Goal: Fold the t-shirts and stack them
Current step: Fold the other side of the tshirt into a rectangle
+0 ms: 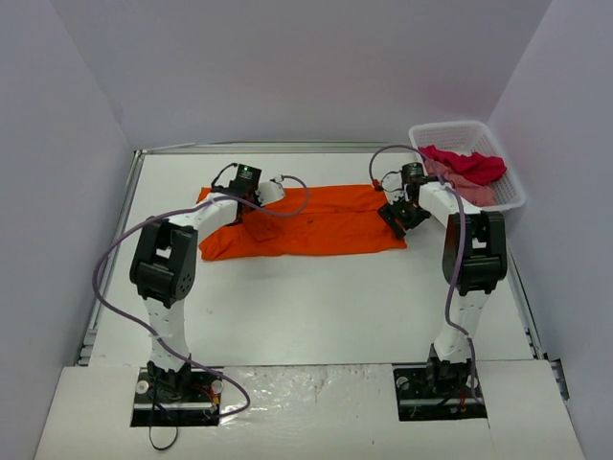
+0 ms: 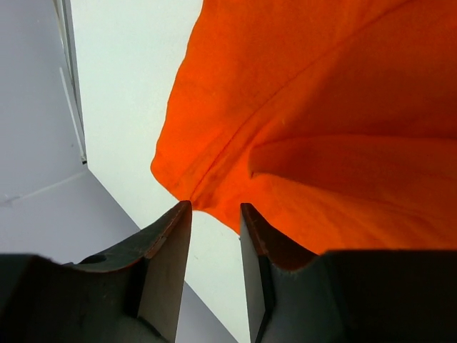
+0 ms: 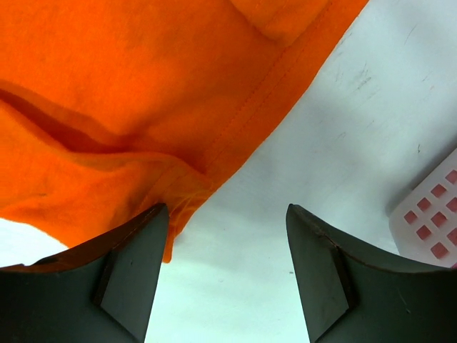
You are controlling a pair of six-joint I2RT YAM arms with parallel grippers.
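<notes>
The bright orange t-shirt (image 1: 326,225) lies folded into a long band across the far half of the table. My left gripper (image 1: 257,206) is low over its left part. In the left wrist view the left gripper (image 2: 214,206) is open by a narrow gap with bare table between the fingers, and a corner of the orange cloth (image 2: 321,107) lies just past the tips. My right gripper (image 1: 396,218) is at the shirt's right end. In the right wrist view the right gripper (image 3: 227,207) is partly open and empty, with the shirt's hem (image 3: 143,86) beside one finger.
A white lattice basket (image 1: 450,127) stands at the far right and holds the crimson red shirt (image 1: 469,163) and the dusty pink shirt (image 1: 476,194). Its corner shows in the right wrist view (image 3: 435,221). Grey walls enclose the table on the left, back and right.
</notes>
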